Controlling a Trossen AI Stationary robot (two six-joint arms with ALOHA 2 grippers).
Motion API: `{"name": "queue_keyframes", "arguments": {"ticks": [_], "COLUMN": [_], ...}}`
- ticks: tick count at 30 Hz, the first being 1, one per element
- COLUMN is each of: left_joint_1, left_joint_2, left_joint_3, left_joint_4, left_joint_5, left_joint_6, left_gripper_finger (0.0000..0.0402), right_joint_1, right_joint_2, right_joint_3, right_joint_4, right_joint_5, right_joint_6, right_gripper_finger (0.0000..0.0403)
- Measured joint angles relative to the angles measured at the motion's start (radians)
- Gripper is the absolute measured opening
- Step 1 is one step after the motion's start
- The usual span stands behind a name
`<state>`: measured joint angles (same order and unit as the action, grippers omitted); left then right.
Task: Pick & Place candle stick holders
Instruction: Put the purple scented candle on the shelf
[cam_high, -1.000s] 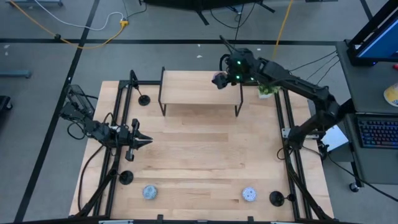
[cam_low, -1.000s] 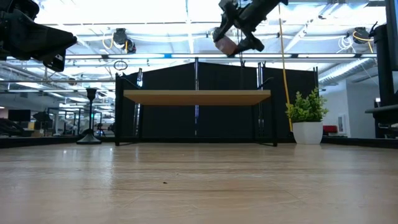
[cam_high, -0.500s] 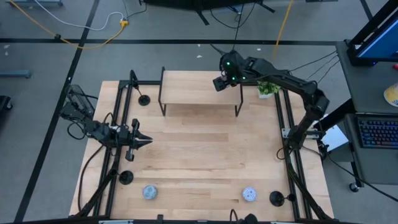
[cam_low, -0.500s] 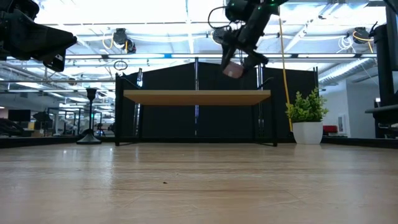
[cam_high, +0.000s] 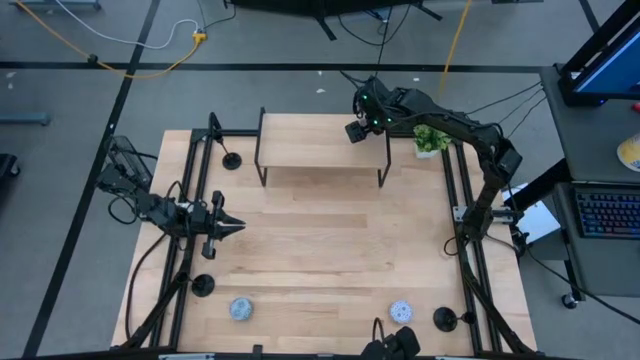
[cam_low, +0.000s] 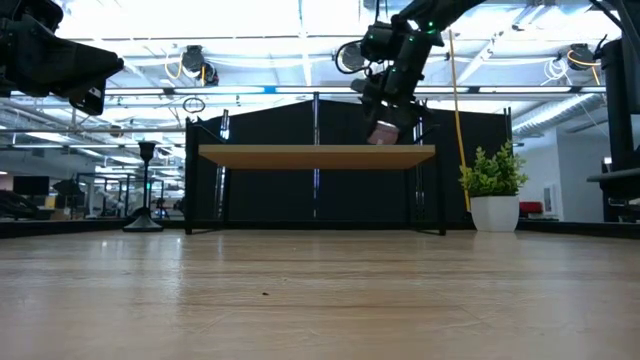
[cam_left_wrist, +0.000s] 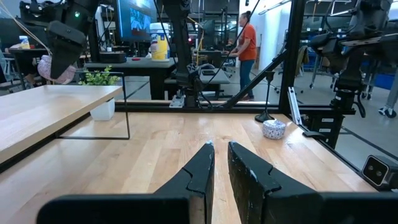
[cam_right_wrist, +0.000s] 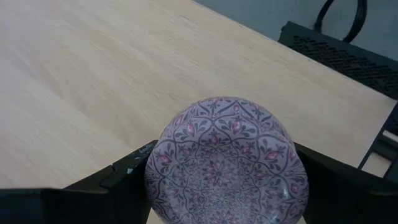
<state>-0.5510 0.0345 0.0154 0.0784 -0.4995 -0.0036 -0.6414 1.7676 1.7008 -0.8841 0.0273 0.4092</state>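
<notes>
Right gripper (cam_low: 385, 128): we see its fingers clamped on a patterned lavender puck (cam_right_wrist: 227, 162) just above the right end of the raised shelf (cam_high: 320, 142). Left gripper (cam_high: 232, 228), fingers nearly together, holds nothing, well clear of the shelf's left front. We find one candle stick holder (cam_high: 231, 159) just left of the shelf.

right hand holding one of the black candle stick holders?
No: the right hand grips a round patterned puck over the wooden shelf.

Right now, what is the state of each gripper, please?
Left gripper: shut, holding nothing, above the table's left side.
Right gripper: holding a patterned round puck just over the raised shelf.
</notes>
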Motion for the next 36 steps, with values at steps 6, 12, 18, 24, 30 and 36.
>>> {"name": "queue_keyframes", "arguments": {"ticks": [6, 12, 18, 24, 30, 36], "left_joint_1": [0.0, 0.0, 0.0, 0.0, 0.0, 0.0], "left_joint_2": [0.0, 0.0, 0.0, 0.0, 0.0, 0.0], "left_joint_3": [0.0, 0.0, 0.0, 0.0, 0.0, 0.0], "left_joint_4": [0.0, 0.0, 0.0, 0.0, 0.0, 0.0], "left_joint_5": [0.0, 0.0, 0.0, 0.0, 0.0, 0.0], "left_joint_6": [0.0, -0.001, -0.001, -0.001, -0.001, -0.001], "left_gripper_finger": [0.0051, 0.0051, 0.0051, 0.0051, 0.0051, 0.0051], "right_joint_1": [-0.001, 0.0, 0.0, 0.004, -0.008, -0.008], "right_joint_2": [0.0, 0.0, 0.0, 0.0, 0.0, 0.0], "right_joint_3": [0.0, 0.0, 0.0, 0.0, 0.0, -0.001], "right_joint_4": [0.001, 0.004, 0.004, 0.004, -0.013, -0.013], "right_joint_5": [-0.001, 0.001, -0.001, 0.003, 0.007, 0.006], "right_joint_6": [-0.039, -0.04, -0.056, -0.057, -0.059, -0.063], "right_gripper_finger": [0.0302, 0.0306, 0.0307, 0.0308, 0.0308, 0.0308]}}
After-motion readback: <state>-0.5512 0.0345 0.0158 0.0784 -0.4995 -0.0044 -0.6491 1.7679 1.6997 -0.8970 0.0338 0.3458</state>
